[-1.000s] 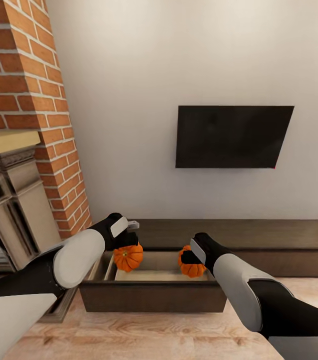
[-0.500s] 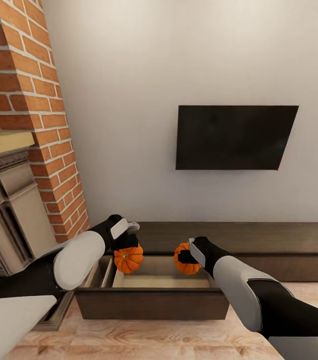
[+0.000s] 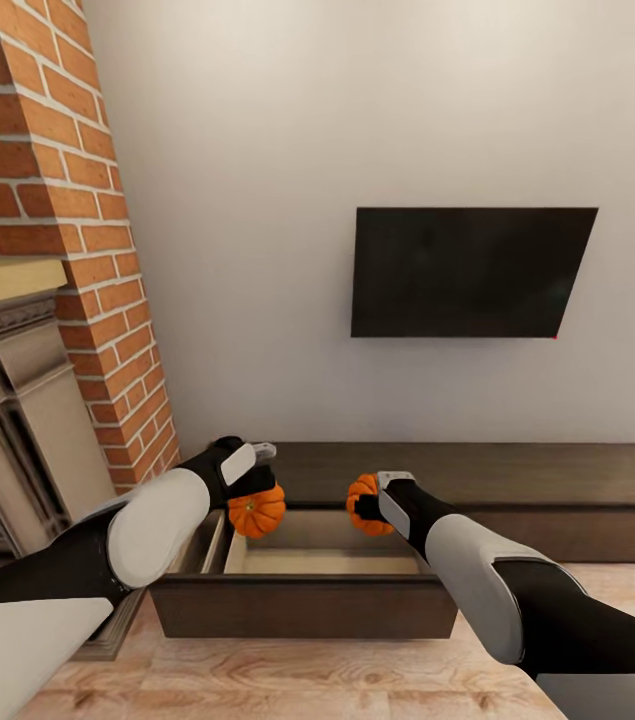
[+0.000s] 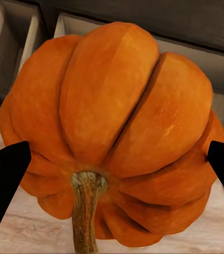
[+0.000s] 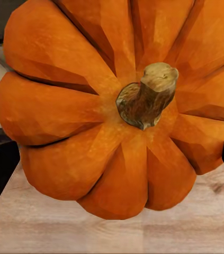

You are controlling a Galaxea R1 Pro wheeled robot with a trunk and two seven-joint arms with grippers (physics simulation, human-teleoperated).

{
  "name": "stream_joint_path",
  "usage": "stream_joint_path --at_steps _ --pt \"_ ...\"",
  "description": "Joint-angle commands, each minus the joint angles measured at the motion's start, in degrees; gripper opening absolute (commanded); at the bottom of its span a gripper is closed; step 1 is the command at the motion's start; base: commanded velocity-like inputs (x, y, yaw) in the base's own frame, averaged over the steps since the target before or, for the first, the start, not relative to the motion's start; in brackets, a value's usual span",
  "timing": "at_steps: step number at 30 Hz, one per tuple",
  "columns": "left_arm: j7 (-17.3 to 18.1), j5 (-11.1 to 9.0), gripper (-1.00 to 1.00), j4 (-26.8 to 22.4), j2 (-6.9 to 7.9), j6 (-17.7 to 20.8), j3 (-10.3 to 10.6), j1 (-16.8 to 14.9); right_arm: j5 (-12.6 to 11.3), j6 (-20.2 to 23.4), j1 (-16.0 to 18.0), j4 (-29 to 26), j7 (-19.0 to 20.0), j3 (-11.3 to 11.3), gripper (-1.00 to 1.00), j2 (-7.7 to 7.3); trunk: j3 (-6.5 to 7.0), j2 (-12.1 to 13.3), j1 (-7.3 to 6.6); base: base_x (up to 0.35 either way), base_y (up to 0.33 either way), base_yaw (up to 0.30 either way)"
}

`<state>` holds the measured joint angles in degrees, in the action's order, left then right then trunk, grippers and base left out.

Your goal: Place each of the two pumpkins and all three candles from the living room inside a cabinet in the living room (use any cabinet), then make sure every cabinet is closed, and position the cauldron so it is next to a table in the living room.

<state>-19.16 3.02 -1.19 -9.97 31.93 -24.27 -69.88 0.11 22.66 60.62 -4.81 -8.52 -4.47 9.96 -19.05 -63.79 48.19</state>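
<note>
- From my seat at the controls, the nearest thing past the arms was the open drawer (image 3: 302, 600) of the cabinet (image 3: 517, 480), pulled out over the light wood floor (image 3: 307, 680), its dark front facing me and its pale tan inside showing.
- My left gripper (image 3: 257, 480) was clenched on the left pumpkin (image 3: 256, 511), which hung above the left end of that drawer, not resting on its bottom.
- In the left wrist view that same pumpkin (image 4: 112, 143) sat between the two black fingers (image 4: 3, 180), stem pointing back toward the camera, with the drawer's tan compartments beyond it.
- My right gripper (image 3: 382, 495) was grasping the right pumpkin (image 3: 363, 503), held above the right part of the drawer, close to the drawer's back edge.
- In the right wrist view that pumpkin (image 5: 117, 106) had its stem toward the camera, a dark finger tip (image 5: 0, 174) at each side, and floor planks beneath it.
- The two pumpkins were level with each other and well apart, both over the drawer.
- Behind the drawer ran the rest of the cabinet, long and low against the wall.
- Left of the cabinet stood the red-brick fireplace (image 3: 47, 230) with its ornate grey surround (image 3: 7, 430).
- Above the cabinet, a dark television (image 3: 467, 272) hung on the pale wall.
</note>
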Motion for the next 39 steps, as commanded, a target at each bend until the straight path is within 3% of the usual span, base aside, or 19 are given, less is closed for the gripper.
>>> stream_joint_path --at_steps 1,24,32,39 --pt "-0.28 0.41 -1.0 -0.12 -0.03 0.24 -0.34 -0.02 -0.03 0.12 0.02 -0.1 -0.23 -0.48 -1.0 0.03 -0.26 -0.47 0.23 0.0 0.0 0.0" --pt "0.11 0.4 -1.0 -0.12 -0.03 -2.53 -0.34 0.11 -0.02 -0.18 0.02 -0.14 -0.43 -0.47 -1.0 0.03 -4.39 -9.69 5.28 0.0 0.0 0.0" --pt "3.86 0.4 -1.0 -0.17 -0.03 -7.51 -0.31 0.18 -0.02 -0.16 0.02 -0.21 -0.44 -0.49 -1.0 0.03 -5.82 -12.9 7.04 0.0 0.0 0.0" --pt "4.5 0.59 -1.0 -0.13 -0.03 -12.74 -0.25 0.33 -0.02 -0.23 0.02 -0.34 -0.45 -0.45 -1.0 0.03 -7.08 -15.71 8.57 0.0 0.0 0.0"
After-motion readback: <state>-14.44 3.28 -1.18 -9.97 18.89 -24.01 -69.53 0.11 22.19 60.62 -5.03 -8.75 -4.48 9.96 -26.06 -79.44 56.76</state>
